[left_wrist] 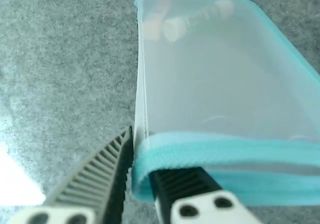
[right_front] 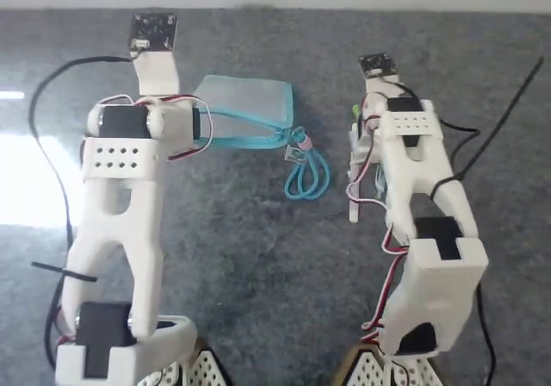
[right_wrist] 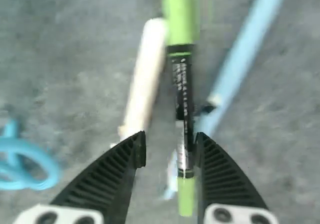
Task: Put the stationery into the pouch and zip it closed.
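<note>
Pouch (left_wrist: 215, 84), translucent teal: your left end effector (left_wrist: 141, 156) is clamped on its zipper corner. Green pen (right_wrist: 181, 99): your right end effector (right_wrist: 170, 136) straddles it, jaws apart.

The grey mat (right_front: 258, 265) between the two arms is not all bare. A teal cord loop (right_front: 307, 175) lies in the way between the pouch (right_front: 250, 102) and the right arm. A white pen (right_wrist: 145, 74) and a blue pen (right_wrist: 240, 59) crowd the green pen (right_wrist: 180, 84), leaving the right gripper's (right_wrist: 170, 141) parted jaws little room.
</note>
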`<state>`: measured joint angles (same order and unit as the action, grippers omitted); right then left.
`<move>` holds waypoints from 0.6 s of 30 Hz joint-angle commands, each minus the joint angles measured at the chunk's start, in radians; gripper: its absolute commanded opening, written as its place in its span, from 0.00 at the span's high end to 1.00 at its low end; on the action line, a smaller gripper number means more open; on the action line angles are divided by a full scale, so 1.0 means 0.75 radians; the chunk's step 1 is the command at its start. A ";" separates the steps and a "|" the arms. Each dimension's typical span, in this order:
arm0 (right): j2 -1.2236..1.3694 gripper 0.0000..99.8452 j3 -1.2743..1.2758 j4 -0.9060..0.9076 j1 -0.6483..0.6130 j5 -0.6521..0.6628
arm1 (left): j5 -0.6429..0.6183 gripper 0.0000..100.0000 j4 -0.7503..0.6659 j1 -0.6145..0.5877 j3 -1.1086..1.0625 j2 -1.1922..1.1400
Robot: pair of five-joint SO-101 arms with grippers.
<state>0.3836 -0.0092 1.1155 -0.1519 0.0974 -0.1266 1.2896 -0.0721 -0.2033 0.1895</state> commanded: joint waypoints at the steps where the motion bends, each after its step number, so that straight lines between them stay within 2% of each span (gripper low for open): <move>1: -0.011 0.85 -0.082 0.044 -0.085 -0.063 | 0.014 0.99 -0.027 -0.006 -0.003 0.002; 14: 0.146 0.85 -0.086 -0.087 -0.132 -0.068 | 0.014 0.99 -0.063 -0.010 -0.050 0.012; 18: 0.199 0.85 -0.151 -0.054 -0.128 -0.068 | 0.014 0.99 -0.061 -0.012 -0.052 0.012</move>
<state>0.5263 -0.0660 1.0710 -0.2424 0.0560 -0.1266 1.2528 -0.0721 -0.2401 0.1895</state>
